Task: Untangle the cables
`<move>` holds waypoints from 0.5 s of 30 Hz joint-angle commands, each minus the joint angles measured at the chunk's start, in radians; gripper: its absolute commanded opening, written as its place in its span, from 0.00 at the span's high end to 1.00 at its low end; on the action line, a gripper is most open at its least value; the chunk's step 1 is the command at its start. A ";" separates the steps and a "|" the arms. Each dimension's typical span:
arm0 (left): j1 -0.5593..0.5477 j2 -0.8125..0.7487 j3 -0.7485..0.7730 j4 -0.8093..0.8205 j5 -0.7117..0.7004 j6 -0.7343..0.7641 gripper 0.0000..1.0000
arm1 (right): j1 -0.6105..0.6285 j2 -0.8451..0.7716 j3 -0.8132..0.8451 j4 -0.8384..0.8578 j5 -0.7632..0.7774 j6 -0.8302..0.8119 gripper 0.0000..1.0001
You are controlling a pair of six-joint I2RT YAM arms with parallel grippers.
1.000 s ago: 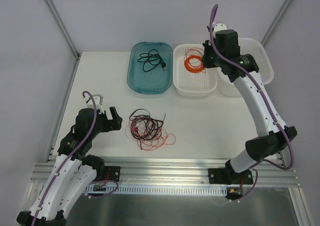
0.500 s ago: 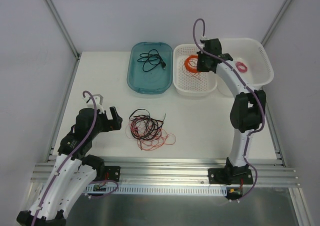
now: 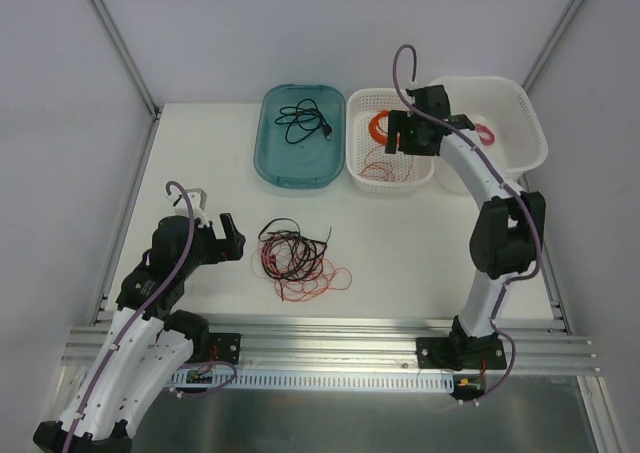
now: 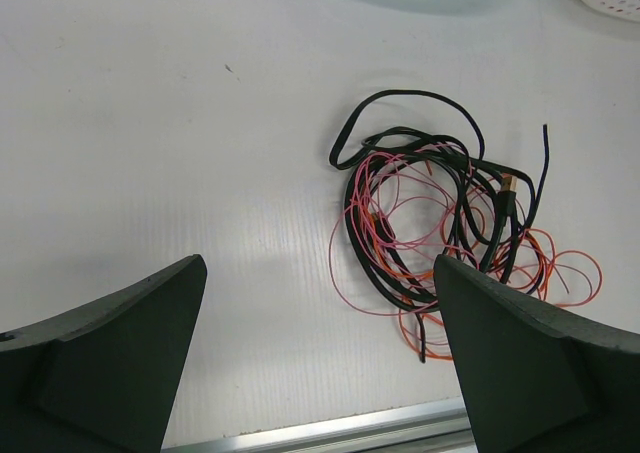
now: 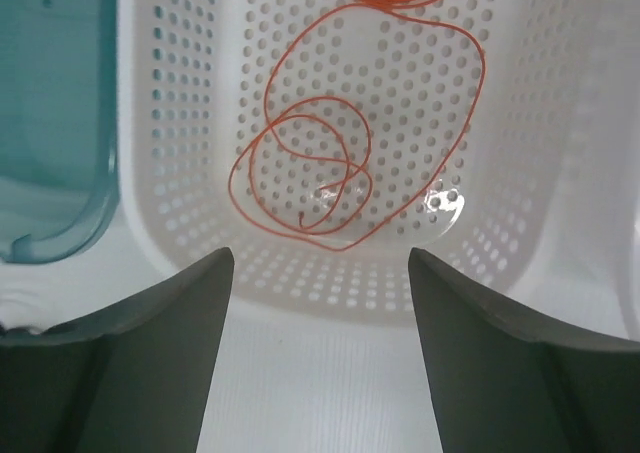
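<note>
The cables (image 3: 298,261) lie as a loose clump of black, pink and orange strands on the white table, near the front. In the left wrist view the cables (image 4: 440,223) sit ahead and to the right of my left gripper (image 4: 318,263). My left gripper (image 3: 231,235) hovers to the left of the clump, open and holding nothing. My right gripper (image 3: 405,139) is over the white perforated basket (image 3: 390,185), open with nothing between its fingers. A loose orange wire (image 5: 340,173) lies curled on the basket floor just beyond my right gripper (image 5: 320,258).
A neat orange coil (image 3: 383,126) rests at the back of the same basket. A teal tray (image 3: 262,158) to its left holds a black cable (image 3: 303,121). A second white basket (image 3: 525,148) at the far right holds a small pink coil (image 3: 485,133).
My right arm came down over the perforated basket and its gripper went from shut to open. The orange wire now lies loose on the basket floor. The left arm has not moved.
</note>
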 commanded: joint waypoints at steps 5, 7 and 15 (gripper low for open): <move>-0.001 -0.004 -0.012 0.029 0.048 0.015 0.01 | 0.056 -0.415 -0.210 -0.028 -0.047 0.059 0.25; -0.001 0.007 -0.013 0.029 0.054 0.008 0.01 | 0.100 -0.478 -0.314 -0.014 -0.050 0.107 0.25; -0.001 0.065 -0.009 0.029 0.119 0.013 0.01 | 0.258 -0.732 -0.658 0.102 -0.108 0.263 0.25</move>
